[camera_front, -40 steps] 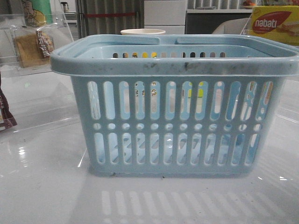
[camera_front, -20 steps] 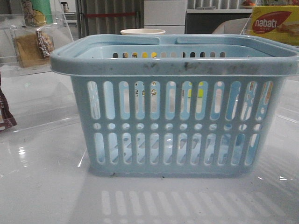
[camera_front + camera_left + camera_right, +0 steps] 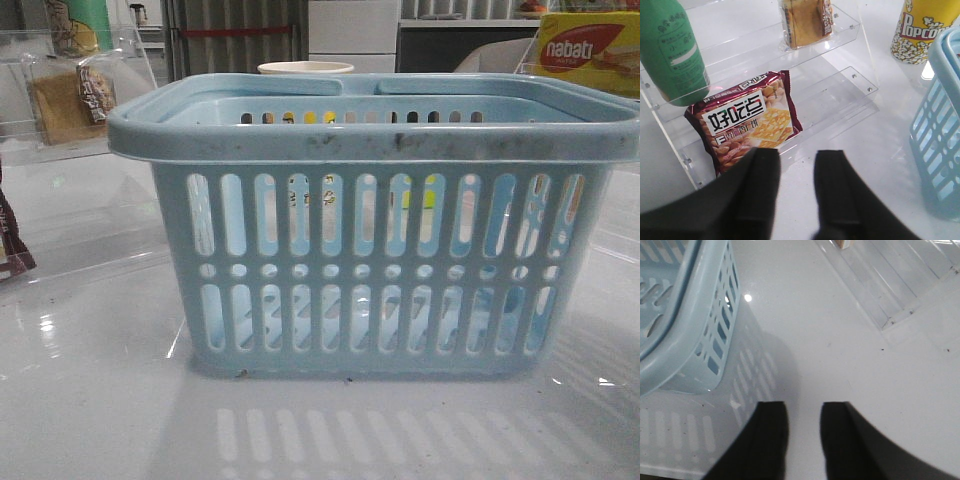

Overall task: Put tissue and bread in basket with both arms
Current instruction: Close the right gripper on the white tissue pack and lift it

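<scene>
The light-blue slotted basket (image 3: 370,200) stands in the middle of the table; nothing shows lying in it. Its side also shows in the left wrist view (image 3: 940,125) and the right wrist view (image 3: 685,315). The bread (image 3: 70,100), tan in a clear wrapper with a dark band, sits on a clear acrylic shelf at the back left, and shows on the upper step in the left wrist view (image 3: 805,22). My left gripper (image 3: 796,160) is open and empty, just short of the shelf. My right gripper (image 3: 804,412) is open and empty over bare table beside the basket. The tissue is out of view.
A maroon snack packet (image 3: 747,120) leans on the lower step of the clear shelf (image 3: 850,100), beside a green bottle (image 3: 672,50). A yellow popcorn cup (image 3: 922,30) stands near the basket. A yellow nabati box (image 3: 590,50) sits back right. Another clear shelf (image 3: 890,280) lies beyond the right gripper.
</scene>
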